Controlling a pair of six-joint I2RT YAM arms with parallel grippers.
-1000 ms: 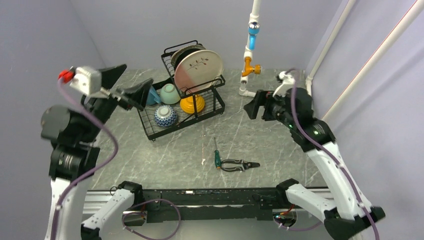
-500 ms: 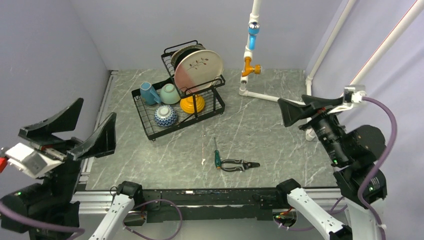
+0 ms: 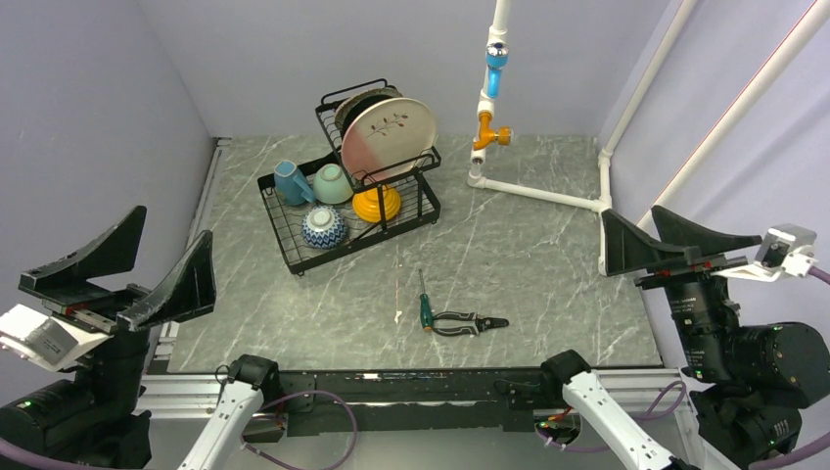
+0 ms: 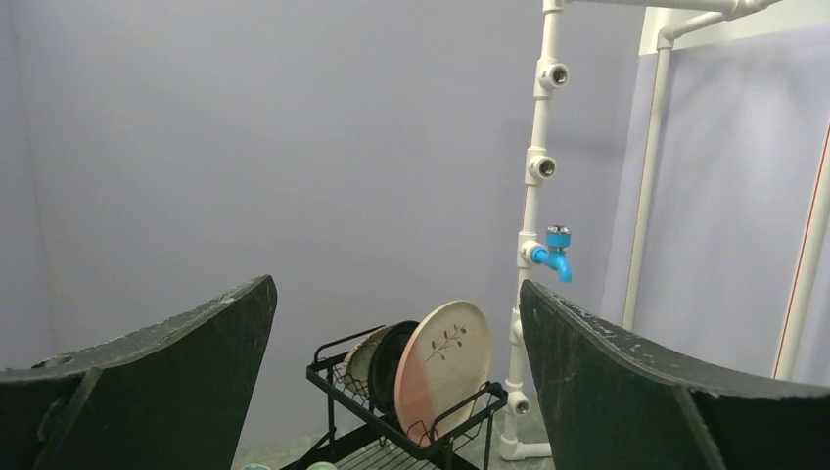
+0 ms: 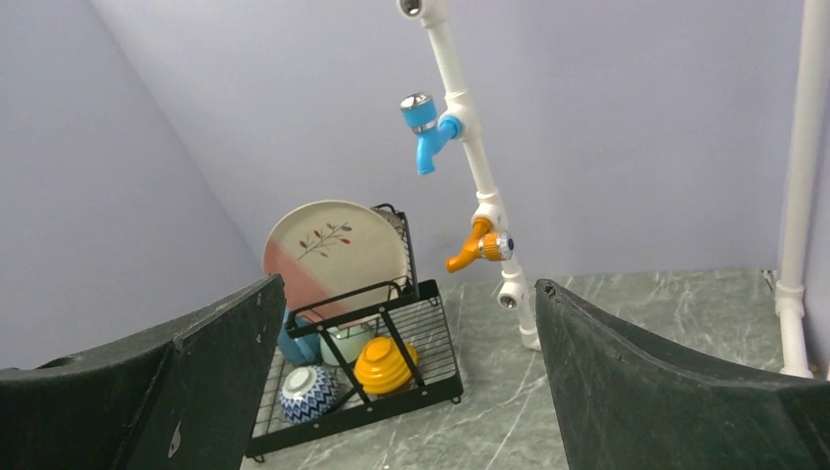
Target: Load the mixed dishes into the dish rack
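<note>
Top external: grey marble counter [image 3: 509, 264], walls at far and left edges, white pipe [image 3: 538, 191] along far-right corner. Wide bare stretch centre and right.
Dish rack [image 3: 284, 245] far left of centre, near back wall.
Left pincer [image 3: 171, 235], right pincer [image 3: 631, 217]: fingers spread wide, gripping nothing, raised beyond counter's left and right edges.
Raised basket: pink-cream leaf-sprig plate [image 3: 389, 137] upright in front, black plate [image 4: 391, 362] and speckled grey plate [image 4: 360, 360] behind.
Lower tray: mint-green bowl [image 3: 332, 182], orange bowl [image 3: 377, 205], blue-white zigzag bowl [image 3: 323, 226], mug [image 3: 289, 183].
Pliers [image 3: 468, 321] and screwdriver [image 3: 425, 304] near front edge, well apart from rack.
</note>
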